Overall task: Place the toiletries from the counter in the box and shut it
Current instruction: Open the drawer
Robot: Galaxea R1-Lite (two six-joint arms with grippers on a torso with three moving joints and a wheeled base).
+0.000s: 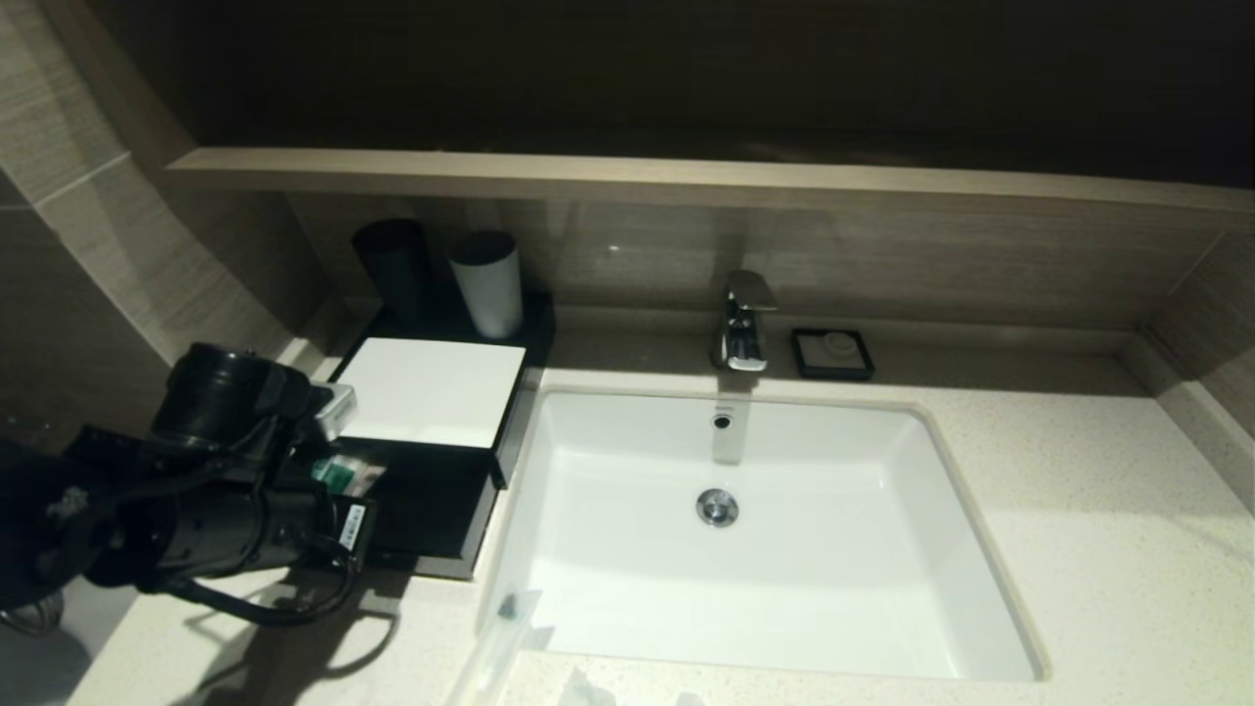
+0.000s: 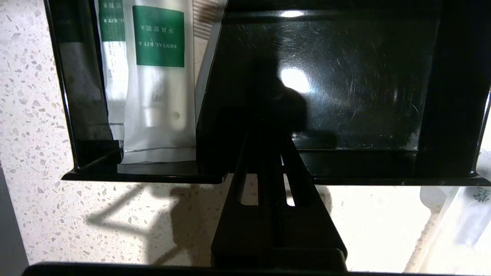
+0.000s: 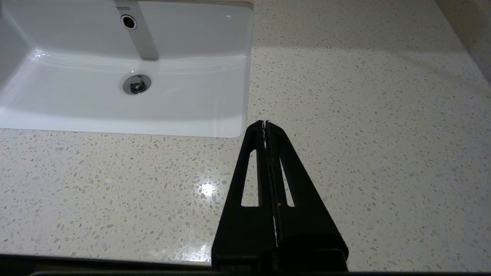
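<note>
The left end effector (image 2: 273, 153), fingers pressed together and holding nothing, hangs over the front edge of the box's open drawer (image 2: 345, 168), tips above its bare, scratched black floor. In the drawer's far corner, away from the sink, lie green-printed packets (image 2: 159, 84), one marked "Dental Kit A", side by side with another packet (image 2: 111, 69). From above, the box (image 1: 431, 392) sits on the tabletop (image 1: 1098, 510) just beside the sink (image 1: 745, 549), its white top panel flat, the drawer pulled out toward the robot, the left arm reaching in from the tabletop's left end. A clear-wrapped slim packet (image 1: 505, 628) lies at the sink's near left corner, outside the box. Behind the box stand a dark cup (image 1: 392, 265) and a grey cup (image 1: 487, 282). The right end effector (image 3: 265, 126), fingers also closed and empty, hovers over bare tabletop near the sink's right front corner.
</note>
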